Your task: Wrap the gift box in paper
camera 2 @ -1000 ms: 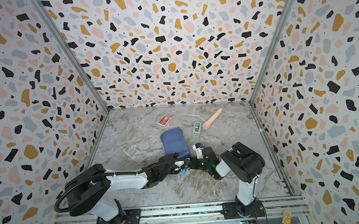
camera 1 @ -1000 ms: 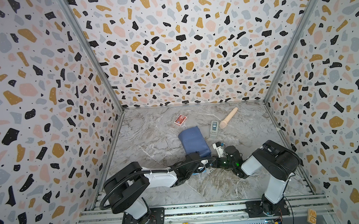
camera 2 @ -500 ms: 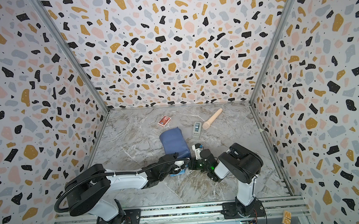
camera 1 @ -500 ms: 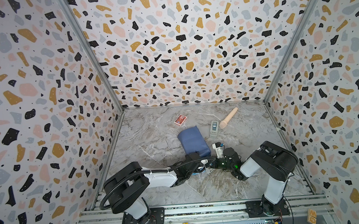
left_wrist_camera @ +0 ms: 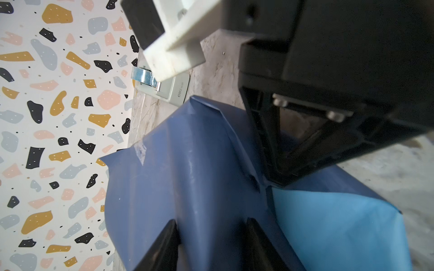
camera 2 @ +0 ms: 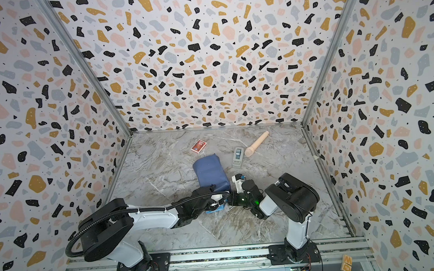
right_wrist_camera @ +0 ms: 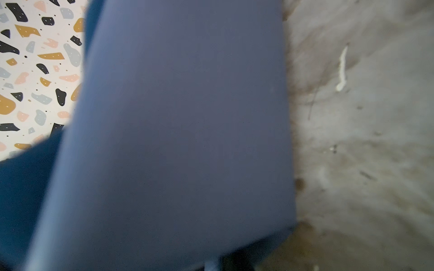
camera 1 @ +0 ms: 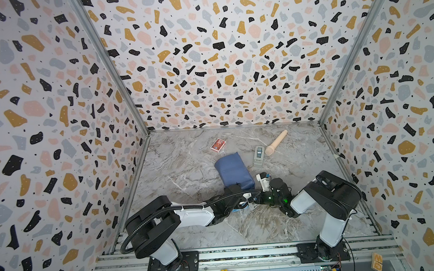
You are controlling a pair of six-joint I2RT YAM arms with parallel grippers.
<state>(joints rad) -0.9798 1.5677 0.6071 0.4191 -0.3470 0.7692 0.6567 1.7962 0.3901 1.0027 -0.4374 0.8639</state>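
Observation:
The gift box is hidden inside the blue paper (camera 1: 232, 170) (camera 2: 209, 171), a wrapped bundle lying mid-table. My left gripper (camera 1: 236, 191) (left_wrist_camera: 211, 225) is at the bundle's near end, part open around a paper-covered ridge (left_wrist_camera: 187, 176) between its black fingers (left_wrist_camera: 164, 246). A lighter blue flap (left_wrist_camera: 328, 223) sticks out beside it. My right gripper (camera 1: 252, 199) (left_wrist_camera: 279, 180) comes in from the right, its tip touching the paper's fold next to the left gripper. Its jaws are not visible. Blurred paper (right_wrist_camera: 176, 117) fills the right wrist view.
A red card pack (camera 1: 217, 144), a grey tape dispenser (camera 1: 259, 156) (left_wrist_camera: 169, 90) and a pale wooden roller (camera 1: 275, 142) lie behind the bundle. A strip of clear tape (left_wrist_camera: 141, 151) sits on the paper. Speckled walls close in three sides.
The right arm has shifted slightly left towards the bundle. The left arm and the wrapped bundle have stayed where they were.

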